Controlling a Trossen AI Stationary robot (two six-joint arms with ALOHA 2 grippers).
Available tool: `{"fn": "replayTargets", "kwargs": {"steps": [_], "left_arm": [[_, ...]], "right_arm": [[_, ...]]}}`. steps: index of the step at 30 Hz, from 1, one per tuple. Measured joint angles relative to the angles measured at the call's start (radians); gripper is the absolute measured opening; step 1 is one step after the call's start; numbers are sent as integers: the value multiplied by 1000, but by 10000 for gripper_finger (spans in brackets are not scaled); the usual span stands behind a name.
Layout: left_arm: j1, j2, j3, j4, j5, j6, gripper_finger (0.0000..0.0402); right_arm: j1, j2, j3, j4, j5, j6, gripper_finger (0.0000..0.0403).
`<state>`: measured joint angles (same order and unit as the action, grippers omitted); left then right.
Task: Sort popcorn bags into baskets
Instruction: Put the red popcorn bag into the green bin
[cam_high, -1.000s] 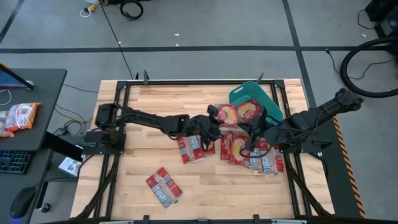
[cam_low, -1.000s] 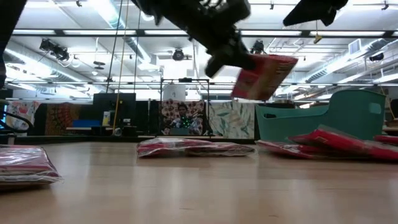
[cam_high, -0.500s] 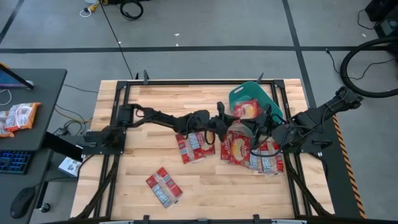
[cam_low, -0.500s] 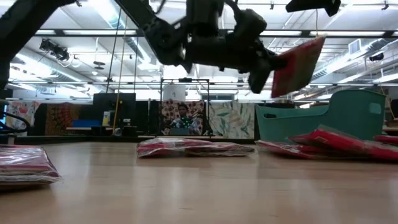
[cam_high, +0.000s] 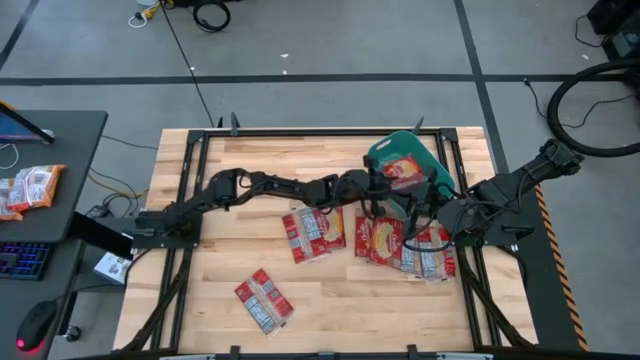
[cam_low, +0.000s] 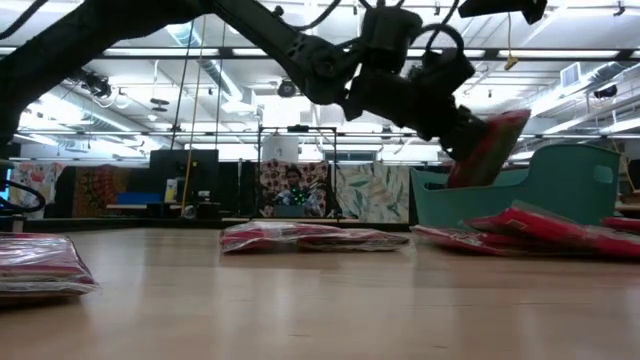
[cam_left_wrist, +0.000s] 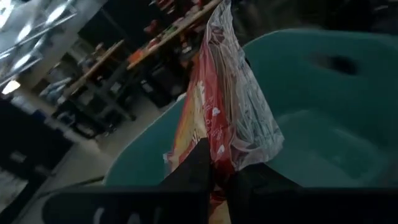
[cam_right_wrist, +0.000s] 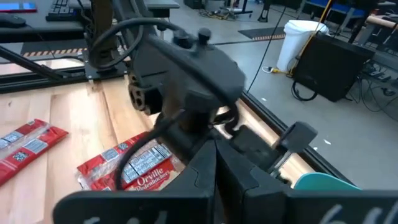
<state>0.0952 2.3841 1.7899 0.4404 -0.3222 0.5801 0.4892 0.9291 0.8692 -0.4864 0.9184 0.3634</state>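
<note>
Left gripper (cam_high: 385, 178) holds popcorn bag (cam_high: 402, 172) over basket (cam_high: 432, 160), loose bags (cam_high: 400, 242) beside

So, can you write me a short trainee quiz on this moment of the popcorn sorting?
1. True or false: the basket stands at the left edge of the table.
2. Which arm's jaws are shut on a popcorn bag over the basket? A) left arm B) right arm C) neither
3. Fill in: the right arm waits over a ___ of bags lying beside the basket.

Key: 1 false, it stands at the far right. 2 A. 3 pile.
</note>
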Motion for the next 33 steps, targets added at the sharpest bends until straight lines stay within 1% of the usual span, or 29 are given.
{"fn": "replayTargets", "kwargs": {"steps": [3, 5, 7, 9, 14, 16, 18, 20, 23, 25, 28, 33], "left_arm": [[5, 5, 3, -36, -26, -37, 29], [10, 5, 3, -68, -28, -76, 39], [13, 5, 3, -81, -24, -116, 59], [13, 5, 3, -81, -4, -159, 89], [13, -2, 3, -74, 126, -231, 172], [13, -16, 3, -74, 202, -254, 196], [13, -40, 3, -86, 274, -284, 210], [13, -71, 3, -120, 336, -287, 214], [8, -105, 5, -205, 389, -277, 212], [1, -129, 3, -293, 400, -273, 205], [-14, -158, 3, -418, 405, -216, 194], [-56, -161, 3, -598, 394, -123, 178]], "right_arm": [[0, 0, 0, 0, -2, 0, 12], [0, 0, 0, 0, -2, 0, 12], [0, 0, 0, 0, -2, 0, 12], [0, 0, 0, 1, -3, 0, 12], [0, 0, 0, 3, -3, 0, 12], [0, 0, 0, 3, -3, 0, 12], [0, 0, 0, 2, -3, 0, 12], [0, 0, 0, 0, -4, -1, 12], [0, 0, 0, -1, -13, -9, 12], [1, 0, 0, -1, -24, -21, 12], [1, 0, 0, -1, -24, -30, 12], [1, 0, 0, 6, -22, -53, 12]]}}
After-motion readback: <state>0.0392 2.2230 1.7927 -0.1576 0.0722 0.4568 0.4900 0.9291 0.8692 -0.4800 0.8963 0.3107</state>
